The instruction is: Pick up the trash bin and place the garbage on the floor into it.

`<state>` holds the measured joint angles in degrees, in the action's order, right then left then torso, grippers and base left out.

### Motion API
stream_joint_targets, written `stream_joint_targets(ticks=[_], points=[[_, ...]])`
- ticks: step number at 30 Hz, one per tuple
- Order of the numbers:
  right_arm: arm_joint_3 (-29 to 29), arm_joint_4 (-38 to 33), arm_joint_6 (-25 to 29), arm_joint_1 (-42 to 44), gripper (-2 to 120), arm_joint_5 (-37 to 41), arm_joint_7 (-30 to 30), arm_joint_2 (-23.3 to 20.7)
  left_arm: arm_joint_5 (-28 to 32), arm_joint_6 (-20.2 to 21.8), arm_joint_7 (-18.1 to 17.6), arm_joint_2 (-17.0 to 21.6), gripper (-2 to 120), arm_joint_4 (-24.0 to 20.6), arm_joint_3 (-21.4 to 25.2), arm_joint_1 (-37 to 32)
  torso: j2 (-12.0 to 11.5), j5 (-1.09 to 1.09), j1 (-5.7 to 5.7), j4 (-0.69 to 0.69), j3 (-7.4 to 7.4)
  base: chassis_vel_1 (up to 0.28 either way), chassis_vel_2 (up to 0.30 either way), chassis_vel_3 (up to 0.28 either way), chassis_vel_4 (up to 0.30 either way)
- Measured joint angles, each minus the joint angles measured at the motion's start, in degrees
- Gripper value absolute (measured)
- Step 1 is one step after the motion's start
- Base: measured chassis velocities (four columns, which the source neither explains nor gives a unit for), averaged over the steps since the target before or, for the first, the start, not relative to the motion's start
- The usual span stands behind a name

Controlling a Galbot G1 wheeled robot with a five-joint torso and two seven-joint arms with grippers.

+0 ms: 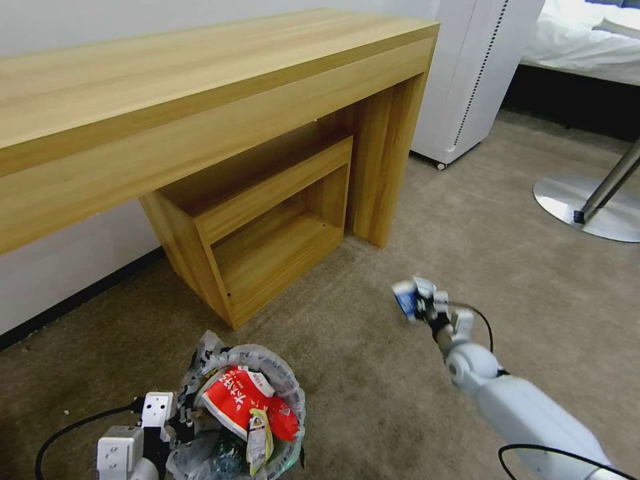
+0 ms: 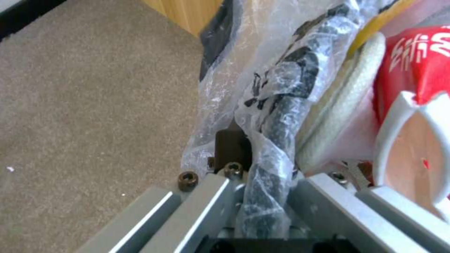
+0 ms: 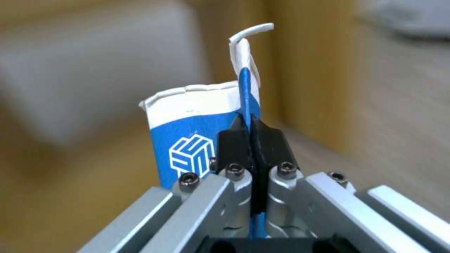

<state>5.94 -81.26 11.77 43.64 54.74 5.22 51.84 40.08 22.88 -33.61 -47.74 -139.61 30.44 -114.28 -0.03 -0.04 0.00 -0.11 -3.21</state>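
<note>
Head view: the trash bin point(image 1: 243, 413) sat low on the robot's left over the beige floor point(image 1: 413, 200), its crinkled clear bag folded over the rim. Inside lay a red wrapper point(image 1: 233, 397), a yellow wrapper point(image 1: 257, 433) and a clear bottle, partly hidden. The left gripper point(image 1: 179, 420) was at the bin's left rim. Out to the right, the right gripper point(image 1: 421, 301) was raised above the carpet, well apart from the bin, with a blue-white carton point(image 1: 405, 299) pinched at its tip. A wooden desk point(image 1: 200, 120) with a lower shelf unit stood behind, against the wall.

Left wrist view: the left gripper point(image 2: 262, 165) had its fingers closed on the bin's dark rim point(image 2: 290, 105), wrapped in the plastic liner. Beyond the rim showed a white slipper point(image 2: 347, 102) and the red wrapper point(image 2: 417, 66), with carpet on the other side.

Right wrist view: the right gripper point(image 3: 253, 140) had its black pads point(image 3: 232, 144) pressed together on a thin edge of the carton point(image 3: 187, 133), which stood upright past the fingertips, its white top edge torn open.
</note>
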Motion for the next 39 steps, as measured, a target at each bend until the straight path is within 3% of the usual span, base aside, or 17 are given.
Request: stream_joint_targets(ticks=[3, 7, 11, 15, 23, 36, 39], points=[[3.64, -8.70, 2.74, -4.06, 0, 5.98, 9.96, -3.74, 2.23, 0.29, -0.02, 0.65, 0, 0.00, 0.63, 1.06, 0.01, -0.01, 0.00, 0.01, 0.00, 0.000, 0.000, 0.000, 0.000], [7.56, -17.20, 2.33, -6.65, 0, 10.02, 16.94, -7.92, 6.13, 1.55, -0.15, 2.44, 0, 0.27, 1.92, 2.55, 0.00, 0.01, 0.00, -0.01, 0.01, 0.000, 0.000, 0.000, 0.000], [12.38, -22.68, 0.90, -8.70, 0, 11.46, 19.96, -9.56, 9.22, 2.76, -0.07, 4.33, 0, 1.09, 2.34, 4.15, 0.00, 0.02, 0.00, -0.01, 0.01, 0.000, 0.000, 0.000, 0.000], [19.09, -26.18, -0.43, -10.79, 0, 11.69, 19.89, -10.10, 12.61, 3.95, -2.31, 5.95, 0, 1.25, 1.55, 5.80, 0.00, 0.04, 0.00, -0.01, 0.00, 0.000, 0.000, 0.000, 0.000], [31.04, -30.09, -1.32, -11.26, 0, 10.75, 16.92, -10.55, 11.91, 4.23, -3.18, 5.09, 0, 2.07, 0.55, 6.39, 0.00, 0.01, 0.00, -0.01, 0.00, 0.000, 0.000, 0.000, 0.000], [38.10, -27.05, -1.54, -10.08, 0, 5.82, 11.90, -7.11, 8.90, 3.84, -3.71, 2.68, 0, 1.47, 0.64, 3.81, 0.00, 0.02, 0.00, -0.01, 0.01, 0.000, 0.000, 0.000, 0.000], [38.25, -26.10, -2.07, -10.13, 8, 5.50, 11.05, -6.50, 7.49, 3.84, -3.47, 2.48, 0, 1.57, 0.64, 3.09, 0.00, 0.03, 0.00, -0.01, 0.01, 0.000, 0.000, 0.000, 0.000]])
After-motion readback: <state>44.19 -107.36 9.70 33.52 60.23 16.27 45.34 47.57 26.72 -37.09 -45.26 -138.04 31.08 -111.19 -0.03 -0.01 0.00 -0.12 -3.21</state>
